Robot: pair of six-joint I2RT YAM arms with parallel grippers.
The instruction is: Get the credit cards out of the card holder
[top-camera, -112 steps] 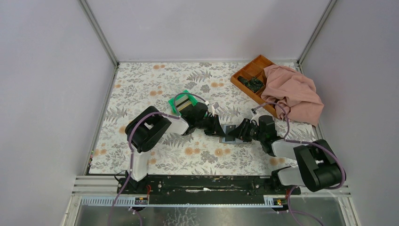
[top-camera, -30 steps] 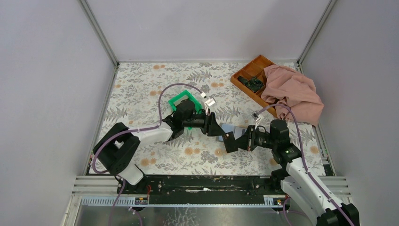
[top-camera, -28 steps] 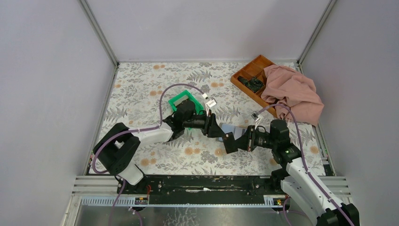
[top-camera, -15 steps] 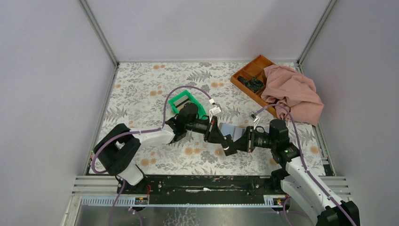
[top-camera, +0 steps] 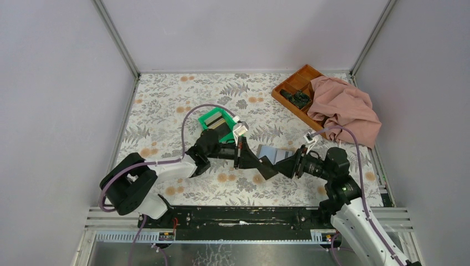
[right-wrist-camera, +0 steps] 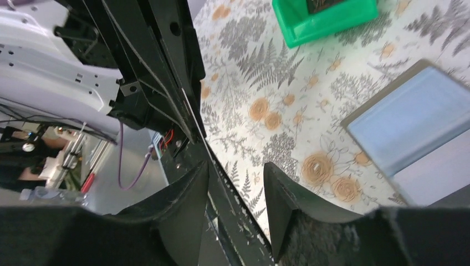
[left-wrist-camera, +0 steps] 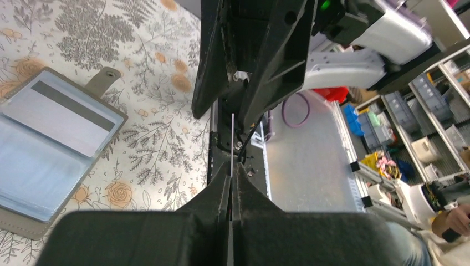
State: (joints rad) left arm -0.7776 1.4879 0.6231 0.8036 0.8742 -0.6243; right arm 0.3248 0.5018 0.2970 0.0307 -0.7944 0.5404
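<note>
A thin card (left-wrist-camera: 231,144) is pinched edge-on by the left gripper (left-wrist-camera: 231,169), whose fingers are pressed together on it. A whitish line and the dark face of the card are seen, rising from between the fingertips. The right gripper (right-wrist-camera: 235,169) is met tip to tip above the floral table (top-camera: 166,100), near its middle. Its fingers are held apart, one on each side of the card's far end. Whether either finger touches the card cannot be told.

Just beyond the two grippers, the holder (top-camera: 275,153) is laid flat and open on the table. It is seen as a pale blue-grey wallet with a darker grey-brown border, and clear, glossy pockets are stacked across its inside. A striped card (left-wrist-camera: 69,113), light grey with a dark band along one long side, is seen in the pocket at the end nearest the tab (left-wrist-camera: 105,81). That tab, grey-brown with a snap, is stuck out from the holder's edge onto the table.

Farther back and to the left, a green bin (right-wrist-camera: 327,21) is set apart from the holder. Loose cards (top-camera: 221,126), greyish and tan, are laid inside it.

At the far right corner, an orange-brown tray (top-camera: 292,83) is found, with small dark objects (top-camera: 296,98) in one compartment. Its right part is covered by a pink cloth (top-camera: 343,108).
</note>
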